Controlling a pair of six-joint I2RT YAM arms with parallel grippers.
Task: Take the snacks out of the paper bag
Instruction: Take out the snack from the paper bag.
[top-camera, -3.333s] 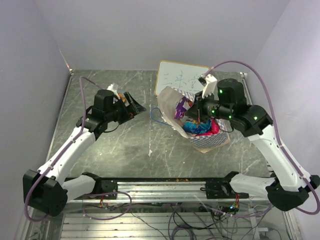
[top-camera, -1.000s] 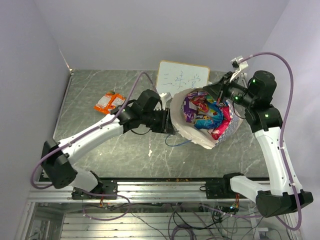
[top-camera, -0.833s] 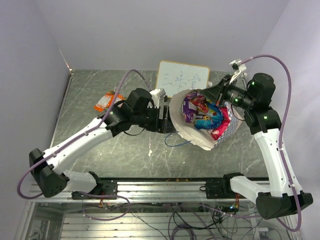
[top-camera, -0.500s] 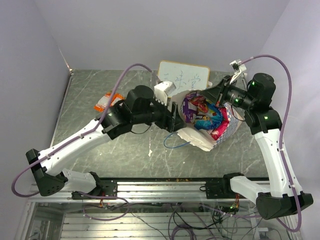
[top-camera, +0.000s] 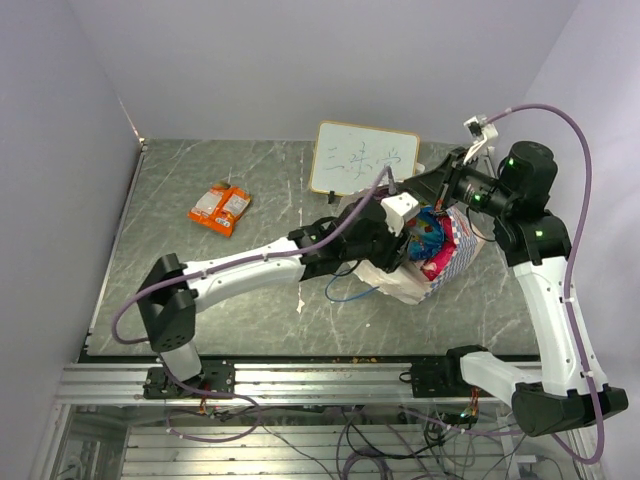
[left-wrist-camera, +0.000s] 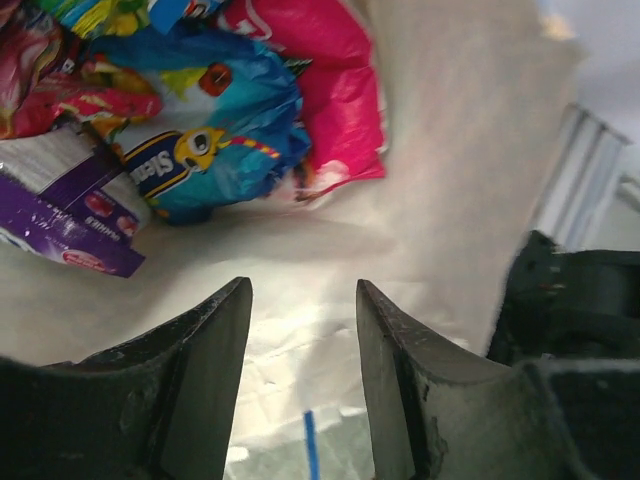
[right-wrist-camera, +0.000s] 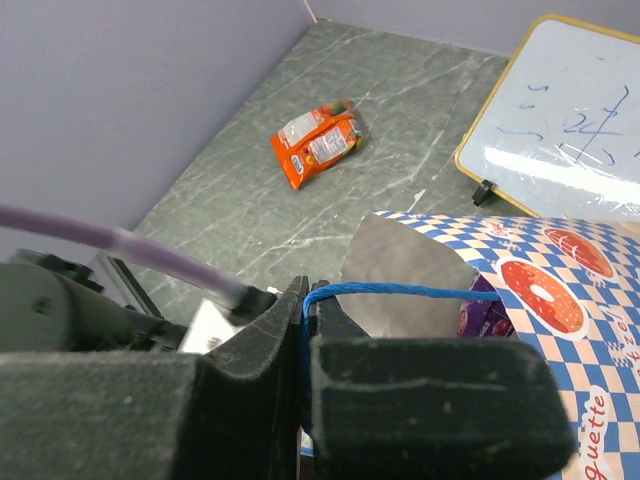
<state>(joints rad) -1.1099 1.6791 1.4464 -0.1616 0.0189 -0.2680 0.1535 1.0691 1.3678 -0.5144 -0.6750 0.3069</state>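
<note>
The left gripper (left-wrist-camera: 302, 305), fingers spread and empty, sits just inside the mouth of the paper bag (left-wrist-camera: 440, 190). The blue snack packet (left-wrist-camera: 215, 140) lies ahead of the fingertips and a little left, deeper in the bag. Its long axis runs crosswise to the reach, and a pink packet (left-wrist-camera: 335, 90) touches it. The right gripper (right-wrist-camera: 305, 300) pinches the bag's blue cord handle (right-wrist-camera: 400, 292), so the left arm is the nearer one.
</note>
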